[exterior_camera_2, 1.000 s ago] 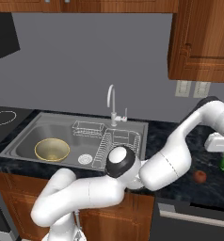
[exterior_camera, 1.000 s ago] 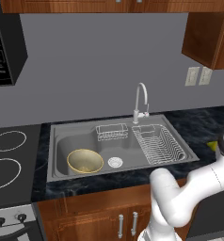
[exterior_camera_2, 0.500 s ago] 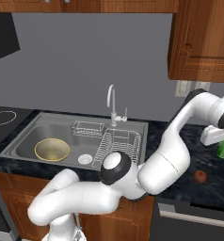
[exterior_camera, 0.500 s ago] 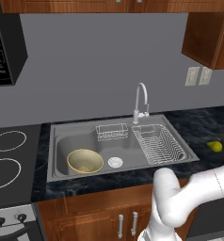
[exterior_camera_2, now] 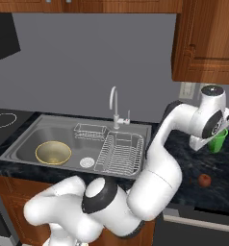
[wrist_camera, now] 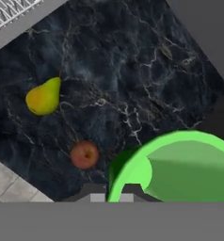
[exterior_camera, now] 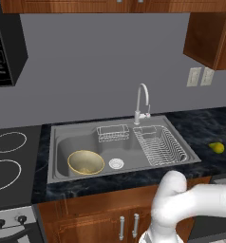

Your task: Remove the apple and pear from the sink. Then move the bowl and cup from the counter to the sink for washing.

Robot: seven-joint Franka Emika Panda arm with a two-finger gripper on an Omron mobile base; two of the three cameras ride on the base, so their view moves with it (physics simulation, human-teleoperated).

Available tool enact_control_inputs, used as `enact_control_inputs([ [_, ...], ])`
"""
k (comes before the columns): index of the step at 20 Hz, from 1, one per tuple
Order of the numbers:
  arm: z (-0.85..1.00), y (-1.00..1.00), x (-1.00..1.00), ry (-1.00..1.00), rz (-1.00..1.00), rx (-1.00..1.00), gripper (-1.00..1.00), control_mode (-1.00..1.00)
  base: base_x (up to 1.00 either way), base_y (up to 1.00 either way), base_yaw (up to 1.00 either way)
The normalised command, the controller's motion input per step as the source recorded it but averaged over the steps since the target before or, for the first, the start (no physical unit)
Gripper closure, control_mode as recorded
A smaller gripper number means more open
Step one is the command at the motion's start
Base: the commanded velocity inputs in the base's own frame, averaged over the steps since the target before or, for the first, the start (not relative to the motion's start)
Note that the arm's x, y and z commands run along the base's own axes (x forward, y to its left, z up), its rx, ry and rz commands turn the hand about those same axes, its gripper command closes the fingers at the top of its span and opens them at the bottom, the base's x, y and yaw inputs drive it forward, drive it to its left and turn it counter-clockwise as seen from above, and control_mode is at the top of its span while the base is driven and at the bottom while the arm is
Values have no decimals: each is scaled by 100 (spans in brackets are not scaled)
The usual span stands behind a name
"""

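The gripper (wrist_camera: 113,196) was squeezed shut on the rim of the green cup (wrist_camera: 180,167), which looked light, hard and slippery, so the thin rim seemed best.

The bowl (exterior_camera: 86,162) is sitting in the sink (exterior_camera: 62,142), left of the drain. The pear (wrist_camera: 43,97) and apple (wrist_camera: 84,154) are lying on the counter (wrist_camera: 132,70), right of the sink, near each other.

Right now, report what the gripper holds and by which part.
The gripper is shut on the cup, pinching its rim wall, and holds it above the counter.
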Motion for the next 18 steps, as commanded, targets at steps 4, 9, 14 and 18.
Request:
enact_control_inputs([
  [4, 0, 53, 0, -11, 15, -20, 100, -100, 0, 0, 0],
  [9, 18, 43, 4, -2, 12, -17, 100, -100, 0, 0, 0],
  [14, 36, 37, 7, 2, 10, -15, 100, -100, 0, 0, 0],
  [18, 48, 33, 5, 10, 11, -12, 100, -100, 0, 0, 0],
])
